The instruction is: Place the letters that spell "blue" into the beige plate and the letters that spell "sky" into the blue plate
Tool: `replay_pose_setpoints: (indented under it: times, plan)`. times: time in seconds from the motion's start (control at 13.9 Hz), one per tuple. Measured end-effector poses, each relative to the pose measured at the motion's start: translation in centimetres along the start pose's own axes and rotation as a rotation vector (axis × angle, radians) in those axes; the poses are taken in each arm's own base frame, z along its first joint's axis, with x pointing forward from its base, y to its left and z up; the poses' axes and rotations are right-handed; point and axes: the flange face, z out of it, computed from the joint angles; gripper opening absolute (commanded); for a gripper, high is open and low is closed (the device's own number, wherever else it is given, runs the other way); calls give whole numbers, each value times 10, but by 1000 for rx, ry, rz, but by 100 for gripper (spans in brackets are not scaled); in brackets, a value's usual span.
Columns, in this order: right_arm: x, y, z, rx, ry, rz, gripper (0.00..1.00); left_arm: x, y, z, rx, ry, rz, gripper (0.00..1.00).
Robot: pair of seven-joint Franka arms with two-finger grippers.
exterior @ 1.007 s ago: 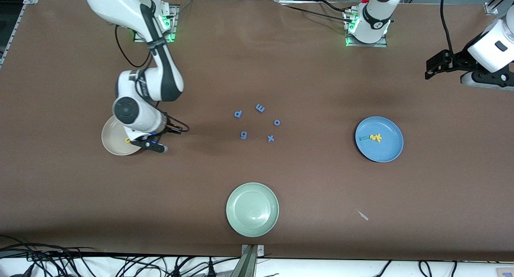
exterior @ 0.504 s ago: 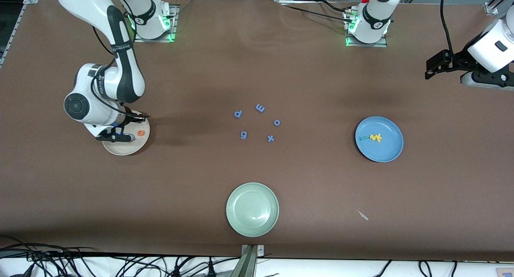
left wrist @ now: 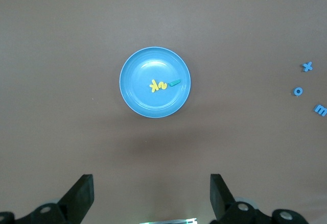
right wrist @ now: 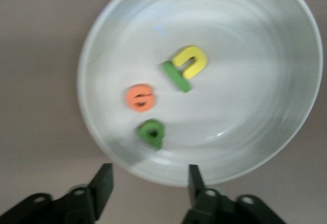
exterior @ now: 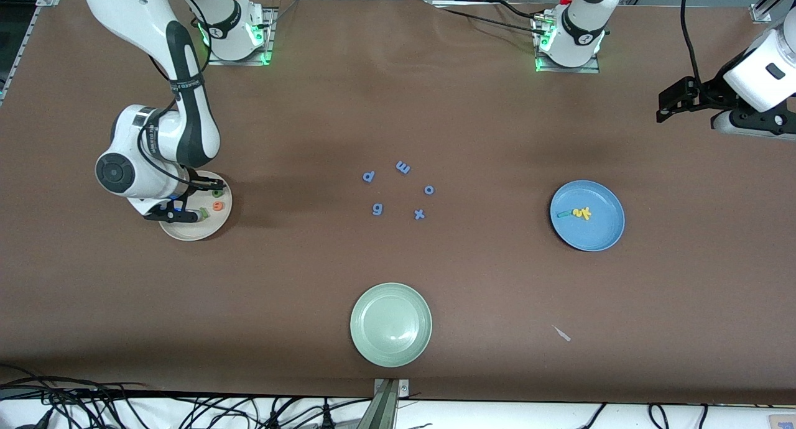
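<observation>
The right gripper (right wrist: pixel 148 183) hangs spread and empty over the round cream-beige plate (right wrist: pixel 286 132), which holds all four foam letters b, l, u, e (right wrist: pixel 180 76). The round blue plate (left wrist: pixel 134 97) holds s, k, y (left wrist: pixel 158 85). The left gripper (left wrist: pixel 151 196) waits, spread, high over the table's end.

L wrist cam: I'm looking down on the round medium-blue plate (left wrist: pixel 155 82) on the brown table (left wrist: pixel 61 40).
Small yellow foam s and k (left wrist: pixel 157 85) plus teal-green foam y (left wrist: pixel 175 82) lie in it, touching; left gripper (left wrist: pixel 151 198) fingers spread wide w/ nothing between; three small all-blue foam letters (left wrist: pixel 306 88) at frame edge.
</observation>
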Motion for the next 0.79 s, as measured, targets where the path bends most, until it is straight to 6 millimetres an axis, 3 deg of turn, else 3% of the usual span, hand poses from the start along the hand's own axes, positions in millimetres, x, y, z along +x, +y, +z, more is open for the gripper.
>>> replay_pose_setpoints:
  times: [0.14, 0.29, 0.58, 0.79]
  plan:
    - [5, -17, -35, 15, -25, -3, 100, 0, 0, 0, 0, 0, 0, 100]
    - [6, -35, -56, 17, -22, -2, 100, 0, 0, 0, 0, 0, 0, 100]
    - [-3, -84, -59, -7, -15, 47, 100, 0, 0, 0, 0, 0, 0, 100]
    - [-7, -106, -63, -16, -3, 93, 100, 0, 0, 0, 0, -1, 0, 100]
